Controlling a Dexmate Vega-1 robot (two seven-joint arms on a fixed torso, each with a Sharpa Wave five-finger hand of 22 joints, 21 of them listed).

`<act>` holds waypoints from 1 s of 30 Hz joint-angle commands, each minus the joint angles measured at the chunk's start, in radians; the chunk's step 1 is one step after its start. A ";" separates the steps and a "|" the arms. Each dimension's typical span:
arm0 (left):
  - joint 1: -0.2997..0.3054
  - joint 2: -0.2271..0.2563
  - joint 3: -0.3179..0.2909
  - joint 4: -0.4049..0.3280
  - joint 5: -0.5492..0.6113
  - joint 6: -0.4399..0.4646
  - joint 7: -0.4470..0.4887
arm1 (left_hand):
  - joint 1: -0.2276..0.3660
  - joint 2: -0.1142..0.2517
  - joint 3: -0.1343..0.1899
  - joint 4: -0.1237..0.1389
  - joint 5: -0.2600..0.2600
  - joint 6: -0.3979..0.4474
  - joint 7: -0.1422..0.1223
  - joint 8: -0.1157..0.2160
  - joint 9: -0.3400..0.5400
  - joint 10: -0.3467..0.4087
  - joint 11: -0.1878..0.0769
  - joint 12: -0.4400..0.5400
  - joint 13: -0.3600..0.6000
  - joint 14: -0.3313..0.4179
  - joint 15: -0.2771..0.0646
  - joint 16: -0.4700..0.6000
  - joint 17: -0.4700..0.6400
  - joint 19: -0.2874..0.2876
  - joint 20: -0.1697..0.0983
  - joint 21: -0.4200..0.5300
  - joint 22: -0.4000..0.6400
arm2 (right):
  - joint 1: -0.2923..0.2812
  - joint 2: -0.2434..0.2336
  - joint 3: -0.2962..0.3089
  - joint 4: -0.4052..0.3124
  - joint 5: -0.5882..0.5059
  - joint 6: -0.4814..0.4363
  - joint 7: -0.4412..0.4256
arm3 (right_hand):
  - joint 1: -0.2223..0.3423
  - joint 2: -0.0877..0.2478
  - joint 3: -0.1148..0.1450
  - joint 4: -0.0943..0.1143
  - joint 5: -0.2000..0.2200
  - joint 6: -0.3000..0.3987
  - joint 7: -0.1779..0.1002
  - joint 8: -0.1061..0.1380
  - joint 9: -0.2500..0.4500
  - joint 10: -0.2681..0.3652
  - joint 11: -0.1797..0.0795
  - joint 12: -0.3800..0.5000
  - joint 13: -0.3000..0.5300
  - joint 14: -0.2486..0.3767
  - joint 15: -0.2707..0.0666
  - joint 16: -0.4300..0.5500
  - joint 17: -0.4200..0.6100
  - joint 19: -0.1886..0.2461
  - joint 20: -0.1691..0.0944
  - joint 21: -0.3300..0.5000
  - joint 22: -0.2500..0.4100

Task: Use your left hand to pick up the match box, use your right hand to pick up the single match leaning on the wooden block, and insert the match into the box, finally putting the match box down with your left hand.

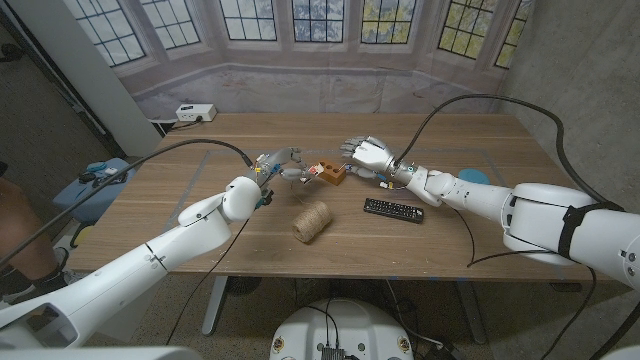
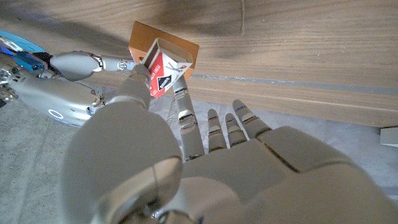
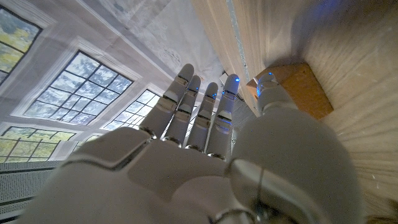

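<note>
Here, the long wooden table [image 1: 470,250] carries everything, and both white arms are reached to its middle. The left hand [image 1: 283,166] is raised there, and the small red and white cardboard match box [image 2: 160,70] is pinched between its thumb and a finger, while the other fingers [image 2: 231,127] are spread out. The box is judged to be very light and easy to crush, so a soft hold on its long sides is advised, with the drawer end kept free.

The right hand [image 1: 366,152] is held open just beside the small brown wooden block [image 1: 332,172], with its fingers [image 3: 200,102] kept straight and close together, and nothing is gripped. The single match cannot be made out with certainty. It is judged to be thin, stiff and easy to snap, so a fingertip pinch near its middle would suit.

A ball of beige twine [image 1: 312,221] and a black remote control [image 1: 393,210] lie nearer to the robot, well apart from the block. A white power strip [image 1: 195,113] lies at the far edge. The block itself is judged to be the main obstacle.
</note>
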 commanded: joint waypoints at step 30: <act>-0.019 -0.007 0.013 0.021 0.005 -0.001 -0.006 | 0.009 0.002 -0.008 0.002 0.006 0.007 -0.001 0.005 0.003 0.006 -0.007 -0.003 0.002 0.013 -0.002 -0.002 0.003 0.003 -0.001 -0.001 0.002 | -0.033 0.045 0.096 0.051 -0.079 0.004 0.000 | 0.039 0.003 -0.011 -0.009 0.002 0.062 0.004 0.012 0.005 0.028 -0.003 0.000 0.004 0.022 -0.124 0.014 0.004 0.013 -0.016 -0.006 0.003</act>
